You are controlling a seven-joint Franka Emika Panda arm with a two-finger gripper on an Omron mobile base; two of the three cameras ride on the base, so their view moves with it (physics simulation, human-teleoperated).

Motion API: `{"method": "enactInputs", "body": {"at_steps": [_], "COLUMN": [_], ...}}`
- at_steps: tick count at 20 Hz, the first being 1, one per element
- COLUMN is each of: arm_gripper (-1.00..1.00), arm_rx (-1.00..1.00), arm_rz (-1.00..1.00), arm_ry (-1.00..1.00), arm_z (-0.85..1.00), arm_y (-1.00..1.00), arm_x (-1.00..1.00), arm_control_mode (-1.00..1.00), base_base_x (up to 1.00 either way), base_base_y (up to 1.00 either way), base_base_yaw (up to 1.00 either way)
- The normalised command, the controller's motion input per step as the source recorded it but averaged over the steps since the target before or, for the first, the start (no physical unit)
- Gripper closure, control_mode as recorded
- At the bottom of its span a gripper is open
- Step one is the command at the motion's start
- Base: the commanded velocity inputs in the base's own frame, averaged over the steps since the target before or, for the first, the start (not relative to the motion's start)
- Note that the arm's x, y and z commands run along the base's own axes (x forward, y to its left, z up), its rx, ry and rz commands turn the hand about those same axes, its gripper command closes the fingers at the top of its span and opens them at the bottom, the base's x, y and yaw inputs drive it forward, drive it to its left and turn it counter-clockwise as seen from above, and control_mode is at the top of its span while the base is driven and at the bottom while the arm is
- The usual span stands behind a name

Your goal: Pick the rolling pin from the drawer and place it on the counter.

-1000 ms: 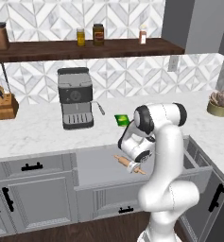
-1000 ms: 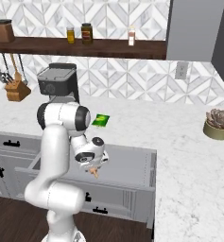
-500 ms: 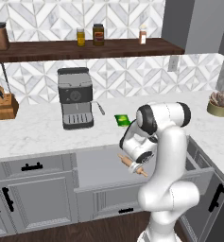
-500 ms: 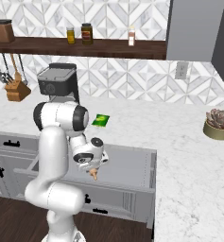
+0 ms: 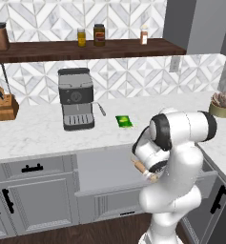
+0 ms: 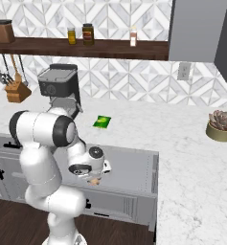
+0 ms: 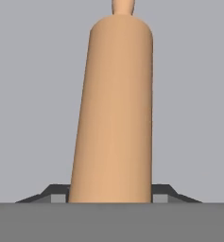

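Observation:
The light-brown rolling pin runs straight up the hand view, its narrow handle at the top. It lies low in the open grey drawer. My gripper is down in the drawer and shut on the rolling pin, with a dark fingertip pressed against each side. In the left base view one end of the rolling pin pokes out under the hand at the gripper. The right base view shows the gripper over the drawer. The white marble counter runs behind the drawer.
A coffee machine and a green packet stand on the counter behind the drawer. A knife block sits far left and a potted succulent far right. Jars line the dark wall shelf.
The hand has sunk lower into the drawer and shifted a little to the right, and now covers more of the rolling pin. The base views have not shifted.

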Motion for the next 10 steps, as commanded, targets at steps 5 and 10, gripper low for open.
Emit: {"method": "enactInputs", "body": {"at_steps": [5, 10], "arm_gripper": [1.0, 1.0], "arm_rx": [0.0, 0.0], "arm_rz": [-0.13, -0.12], "arm_ry": [0.13, 0.19], "arm_z": [1.0, 1.0], "arm_y": [-0.35, -0.41], "arm_x": [0.0, 0.06], "arm_control_mode": [-1.0, -1.0], "base_base_x": [0.0, 0.0], "base_base_y": [0.0, 0.0], "base_base_yaw": [0.0, 0.0]}}
